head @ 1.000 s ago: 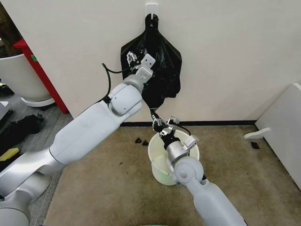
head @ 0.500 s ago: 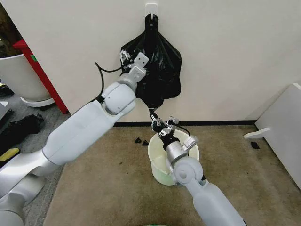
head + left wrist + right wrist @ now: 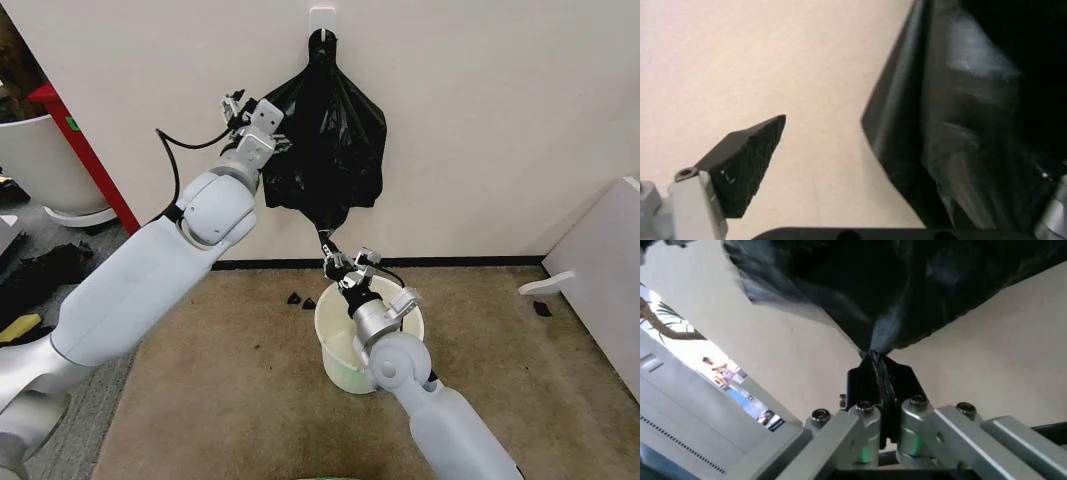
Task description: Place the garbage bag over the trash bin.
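Right wrist view, right gripper jaws pinching garbage bag, left gripper released.

No readable text, labels, brand names, numbers or signs appear in any of the views. The wall, the black bags, the cream-white bucket and the robot's arms carry no legible writing.
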Controlling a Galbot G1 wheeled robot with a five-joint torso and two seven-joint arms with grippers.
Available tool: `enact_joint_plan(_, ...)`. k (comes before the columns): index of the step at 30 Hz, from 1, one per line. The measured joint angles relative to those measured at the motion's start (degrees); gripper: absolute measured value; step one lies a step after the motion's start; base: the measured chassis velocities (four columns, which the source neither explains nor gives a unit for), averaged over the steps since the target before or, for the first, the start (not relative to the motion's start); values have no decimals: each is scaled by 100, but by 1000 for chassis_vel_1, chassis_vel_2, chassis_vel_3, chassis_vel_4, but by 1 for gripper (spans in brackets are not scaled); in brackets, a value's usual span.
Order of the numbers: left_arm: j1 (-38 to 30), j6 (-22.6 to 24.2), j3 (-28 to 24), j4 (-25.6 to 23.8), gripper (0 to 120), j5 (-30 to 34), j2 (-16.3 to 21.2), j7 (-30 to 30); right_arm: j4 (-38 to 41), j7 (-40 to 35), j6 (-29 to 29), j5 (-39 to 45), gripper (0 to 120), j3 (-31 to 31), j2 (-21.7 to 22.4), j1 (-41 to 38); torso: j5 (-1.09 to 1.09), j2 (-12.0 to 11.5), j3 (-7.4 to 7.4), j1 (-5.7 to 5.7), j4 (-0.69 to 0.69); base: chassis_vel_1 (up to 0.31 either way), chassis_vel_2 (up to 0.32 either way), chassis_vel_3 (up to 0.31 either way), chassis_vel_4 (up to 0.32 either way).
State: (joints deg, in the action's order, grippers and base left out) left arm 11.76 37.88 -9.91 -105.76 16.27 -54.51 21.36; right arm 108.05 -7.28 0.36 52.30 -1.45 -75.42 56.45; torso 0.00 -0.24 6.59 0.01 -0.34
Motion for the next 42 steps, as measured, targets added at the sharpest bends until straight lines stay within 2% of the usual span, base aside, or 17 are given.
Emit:
enact_joint_plan(13, 398, 209, 416, -992, 100, 391, 401, -177, -55, 0, -5, -30, 0, -20, 14, -20, 1, 0, -1, 0, 1, 0, 0, 0, 0)
enact_joint_plan(16, 435, 211, 330, -1003, 100, 468, 392, -177, -55, 3, -7, -39, 0, 17, 5, -33, 0, 0, 0, 0, 1, 0, 0, 0, 0)
enact_joint_plan(21, 297, 268, -168, -1050, 100, 703, 180, -104, -59, 11, -10, -127, 0, 100, -16, -60, 2, 0, 0, 0, 0, 0, 0, 0, 0)
enact_joint_plan(27, 71, 268, -492, -723, 100, 577, -143, 47, -61, 31, -11, -158, 0, 76, -18, -14, 2, 0, 0, 0, 0, 0, 0, 0, 0)
enact_joint_plan(38, -16, 132, -459, -88, 100, 277, -300, 121, -54, 84, -15, -198, 0, 52, -19, 53, 1, 0, 0, 0, 0, 0, 0, 0, 0)
enact_joint_plan(42, -26, 65, -414, 7, 100, 250, -337, 122, -50, 97, -16, -200, 0, 65, -10, 60, 0, 0, 0, 0, 0, 0, 0, 0, 0)
